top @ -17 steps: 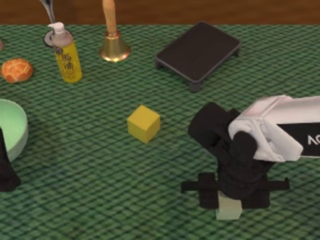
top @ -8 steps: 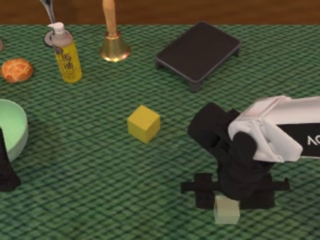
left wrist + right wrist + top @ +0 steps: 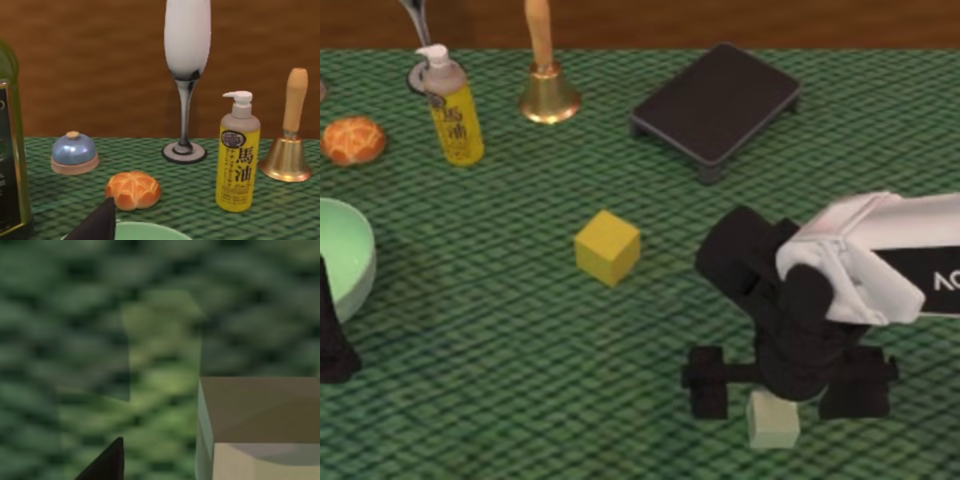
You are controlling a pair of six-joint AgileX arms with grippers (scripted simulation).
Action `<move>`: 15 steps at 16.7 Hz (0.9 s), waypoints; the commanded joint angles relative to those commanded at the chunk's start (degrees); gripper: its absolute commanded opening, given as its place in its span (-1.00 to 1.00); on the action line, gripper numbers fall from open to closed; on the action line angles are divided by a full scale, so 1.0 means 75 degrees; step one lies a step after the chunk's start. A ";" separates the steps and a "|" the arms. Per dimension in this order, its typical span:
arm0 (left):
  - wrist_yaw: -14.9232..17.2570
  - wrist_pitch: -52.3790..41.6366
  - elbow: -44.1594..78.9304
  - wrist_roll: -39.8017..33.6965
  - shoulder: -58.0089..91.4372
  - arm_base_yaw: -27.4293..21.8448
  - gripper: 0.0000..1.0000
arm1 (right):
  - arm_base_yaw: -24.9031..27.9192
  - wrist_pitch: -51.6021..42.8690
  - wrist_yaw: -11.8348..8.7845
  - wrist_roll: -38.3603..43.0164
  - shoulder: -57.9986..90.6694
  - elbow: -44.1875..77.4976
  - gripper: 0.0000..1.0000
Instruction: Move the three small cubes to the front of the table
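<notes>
Right end effector [image 3: 775, 385] spread over grey-green cube [image 3: 773, 421]; top view shows yellow cube [image 3: 607, 247].

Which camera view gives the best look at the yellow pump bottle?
The left wrist view: the yellow pump bottle stands side-on, label and white pump plain. The top view shows it from above, smaller, at the far left. The right wrist view misses it.

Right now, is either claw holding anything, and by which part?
Nothing is held. The right claw stands open astride the pale grey-green cube, which sits on the table; the left is parked.
</notes>
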 joint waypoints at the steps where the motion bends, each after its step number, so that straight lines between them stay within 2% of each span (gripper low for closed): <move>1: 0.0000 0.0000 0.0000 0.0000 0.0000 0.0000 1.00 | 0.0000 0.0000 0.0000 0.0000 0.0000 0.0000 1.00; 5: 0.0000 0.0000 0.0000 0.0000 0.0000 0.0000 1.00 | 0.0012 -0.0132 -0.0002 0.0002 -0.0058 0.0098 1.00; 11: 0.0000 0.0000 0.0000 0.0000 0.0000 0.0000 1.00 | 0.0076 -0.1810 -0.0008 0.0018 -0.0764 0.0966 1.00; 15: 0.0000 0.0000 0.0000 0.0000 0.0000 0.0000 1.00 | 0.0082 -0.2107 -0.0003 0.0001 -0.0964 0.1150 1.00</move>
